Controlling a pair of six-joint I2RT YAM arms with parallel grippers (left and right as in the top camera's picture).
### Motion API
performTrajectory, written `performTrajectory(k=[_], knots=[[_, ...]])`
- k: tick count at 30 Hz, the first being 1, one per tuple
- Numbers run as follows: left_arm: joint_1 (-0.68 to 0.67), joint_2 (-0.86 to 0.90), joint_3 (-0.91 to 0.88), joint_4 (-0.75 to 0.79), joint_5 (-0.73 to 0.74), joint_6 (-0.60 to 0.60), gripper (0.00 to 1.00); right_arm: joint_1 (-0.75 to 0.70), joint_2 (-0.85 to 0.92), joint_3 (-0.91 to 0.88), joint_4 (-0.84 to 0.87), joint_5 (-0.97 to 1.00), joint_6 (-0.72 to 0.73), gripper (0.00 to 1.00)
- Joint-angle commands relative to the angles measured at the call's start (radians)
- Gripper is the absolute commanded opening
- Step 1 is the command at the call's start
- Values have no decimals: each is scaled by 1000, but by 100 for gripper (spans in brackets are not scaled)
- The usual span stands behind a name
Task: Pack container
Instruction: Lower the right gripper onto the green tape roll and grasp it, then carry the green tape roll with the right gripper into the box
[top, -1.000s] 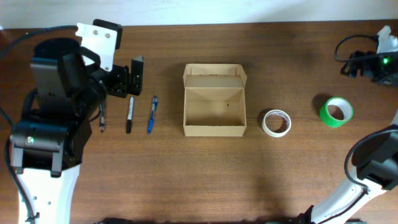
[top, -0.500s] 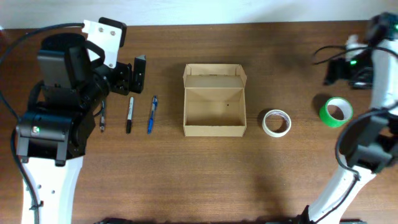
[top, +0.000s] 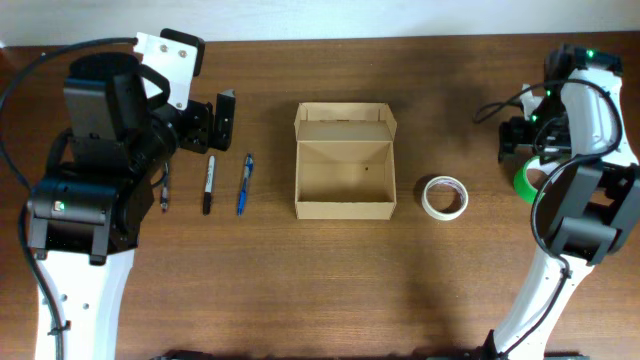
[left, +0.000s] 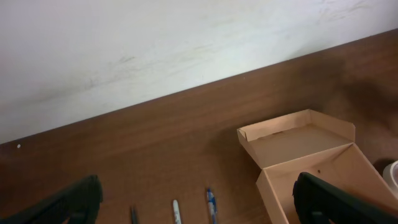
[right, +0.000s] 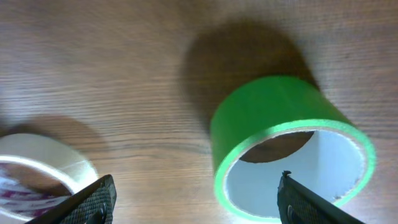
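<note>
The container is an open tan cardboard box at the table's middle, its lid flap folded back; it is empty. It also shows in the left wrist view. A green tape roll lies flat on the table directly under my right gripper, which is open and empty just above it. In the overhead view the right arm covers part of the green roll. A white tape roll lies right of the box. My left gripper is open and empty, above the pens.
Left of the box lie a blue pen, a black-and-white marker and a thin dark pen, side by side. A white wall runs along the table's far edge.
My right arm has swung in from the far right corner and now sits over the green tape roll. My left arm has shifted only slightly.
</note>
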Motion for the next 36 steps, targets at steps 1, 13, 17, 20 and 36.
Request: performTrajectory(k=[1, 13, 17, 20, 36], knots=[[-4, 4, 16, -2, -6, 17, 99, -4, 18, -39, 8, 32, 21, 80], [-4, 10, 16, -14, -6, 17, 99, -4, 18, -44, 43, 31, 44, 75], [-4, 10, 16, -17, -6, 17, 100, -4, 18, -44, 60, 29, 52, 74], [-4, 10, 16, -18, -6, 17, 99, -5, 18, -58, 77, 27, 55, 75], [-4, 10, 16, -17, -6, 17, 99, -6, 18, -200, 161, 24, 70, 32]])
